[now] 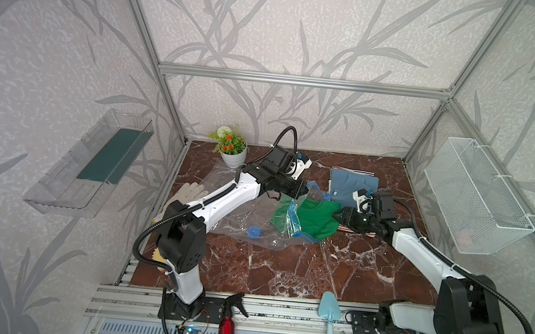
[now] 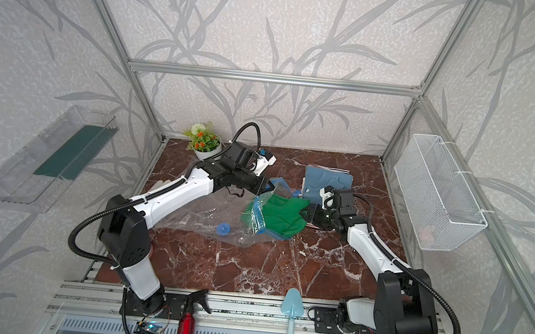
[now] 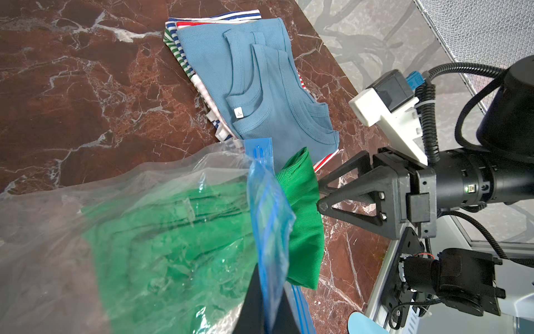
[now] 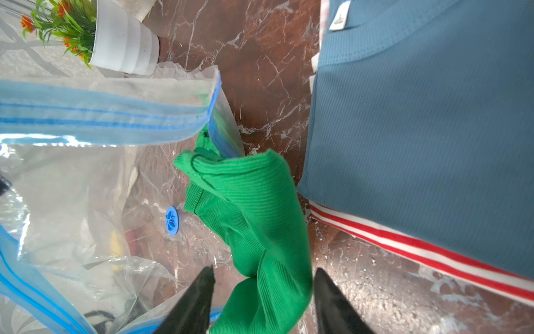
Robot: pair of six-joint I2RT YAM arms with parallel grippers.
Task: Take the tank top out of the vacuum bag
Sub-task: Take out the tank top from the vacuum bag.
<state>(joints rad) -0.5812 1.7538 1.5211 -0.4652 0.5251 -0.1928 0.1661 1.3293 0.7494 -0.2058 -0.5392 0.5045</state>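
In front of the vacuum bag (image 1: 241, 220), nearest the camera, a red spray bottle (image 1: 227, 326) and a pale blue trowel (image 1: 329, 309) lie across the front rail (image 1: 279, 311). The bag is spread out and crumpled on the marble bench (image 1: 283, 269), with its round blue valve (image 1: 254, 231) on its near part. Pale gloves (image 1: 186, 192) lie beside the bag on the left arm's side, partly hidden by that arm.

The bag's mouth, edged by the blue zip-seal strip (image 3: 268, 208), faces the right arm. The green tank top (image 1: 316, 216) is partway out of it. In the left wrist view one part shows through the clear plastic inside the bag, and the rest hangs outside past the strip.

The right gripper (image 4: 263, 271) is just outside the bag's mouth. Its jaws stand apart with a fold of the green tank top between them. In the right wrist view one finger (image 4: 329, 303) sits right against the cloth, while a gap shows between the cloth and the other finger (image 4: 196, 306). The cloth is not pinched.

The left gripper (image 1: 306, 191) is at the far side of the bag's mouth. It is clamped on the zip-seal strip and holds that edge up off the bench.

Just beyond the bag's mouth, a folded blue tank top (image 1: 351, 184) lies on a pile of striped cloth (image 3: 180, 55). Whether the strip touches it cannot be told. Beyond the bag's far corner stands a white pot (image 1: 233, 158) of artificial flowers, close to the plastic.
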